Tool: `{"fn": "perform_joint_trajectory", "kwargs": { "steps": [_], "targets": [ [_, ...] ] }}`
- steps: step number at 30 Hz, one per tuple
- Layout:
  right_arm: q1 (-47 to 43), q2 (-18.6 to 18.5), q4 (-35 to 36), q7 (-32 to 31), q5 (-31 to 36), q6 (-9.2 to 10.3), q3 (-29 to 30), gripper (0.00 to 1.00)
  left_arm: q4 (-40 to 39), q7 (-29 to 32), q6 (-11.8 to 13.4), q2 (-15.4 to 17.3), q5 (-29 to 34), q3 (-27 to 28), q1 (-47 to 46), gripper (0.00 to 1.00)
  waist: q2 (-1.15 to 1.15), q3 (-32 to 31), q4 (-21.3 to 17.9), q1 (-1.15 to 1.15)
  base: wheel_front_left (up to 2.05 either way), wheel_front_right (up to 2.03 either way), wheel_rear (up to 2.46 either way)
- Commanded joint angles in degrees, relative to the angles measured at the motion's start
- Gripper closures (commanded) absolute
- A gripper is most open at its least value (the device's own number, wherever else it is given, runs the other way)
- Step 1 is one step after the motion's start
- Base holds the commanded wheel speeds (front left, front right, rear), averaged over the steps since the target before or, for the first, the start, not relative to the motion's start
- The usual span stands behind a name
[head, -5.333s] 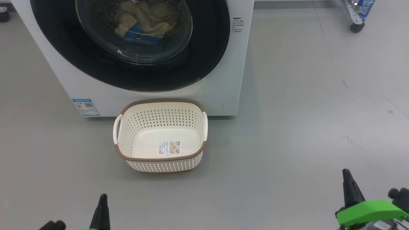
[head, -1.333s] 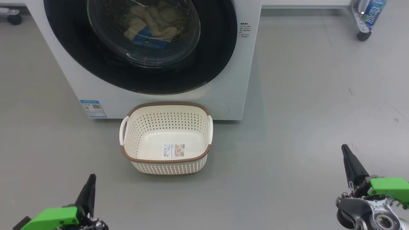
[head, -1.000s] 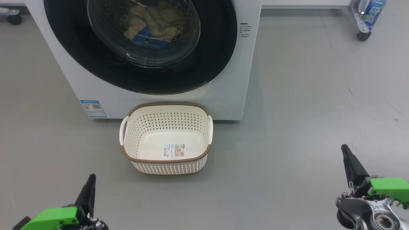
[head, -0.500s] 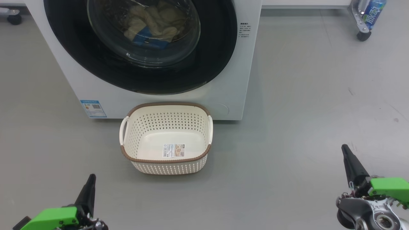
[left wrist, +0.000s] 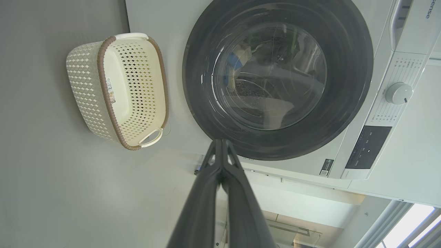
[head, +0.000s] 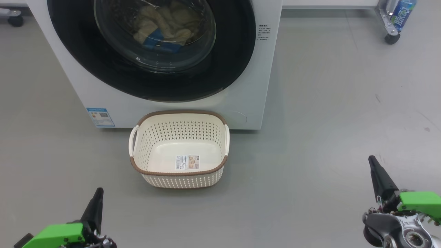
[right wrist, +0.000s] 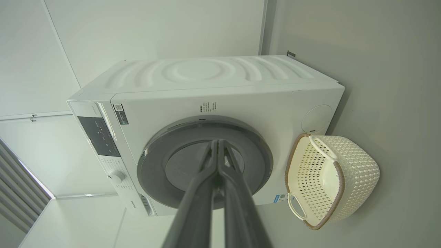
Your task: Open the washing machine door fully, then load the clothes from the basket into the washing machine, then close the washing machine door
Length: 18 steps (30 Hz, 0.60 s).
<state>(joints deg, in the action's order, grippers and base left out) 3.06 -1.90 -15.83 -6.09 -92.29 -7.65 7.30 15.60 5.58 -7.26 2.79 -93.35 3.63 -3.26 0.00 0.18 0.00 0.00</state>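
Clothes [head: 165,24] lie in the drum behind the closed washing machine door [head: 234,51] of the washing machine [head: 241,110], so the task looks finished and no further move seems needed. Just in front, the basket [head: 179,173] stands empty on the floor [head: 310,137]. Left end effector [head: 99,193] and right end effector [head: 371,161] hang well back, fingers pressed together, holding nothing.

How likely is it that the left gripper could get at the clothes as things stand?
Probably not. The clothes lie behind the glass of the closed washing machine door. The left gripper, shut, hangs well apart from it. The door would need opening first.
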Motion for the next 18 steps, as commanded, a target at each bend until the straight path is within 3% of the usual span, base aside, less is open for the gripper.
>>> {"fn": "perform_joint_trajectory", "kwargs": {
  "steps": [1, 18],
  "targets": [
    [3.11, -1.11, 1.81, -0.30, 0.03, 0.16, -0.90, 1.00, -1.58, 0.38, -0.23, 0.59, 0.64, 2.23, -2.87, 1.00, 0.00, 0.00, 0.00, 0.00, 0.00, 0.00, 0.00],
    [3.11, -1.08, 1.81, -0.34, 0.07, 0.16, -0.85, 1.00, -1.57, 0.51, -0.23, 0.48, 0.77, 2.39, -2.88, 1.00, 0.00, 0.00, 0.00, 0.00, 0.00, 0.00, 0.00]
  ]
}}
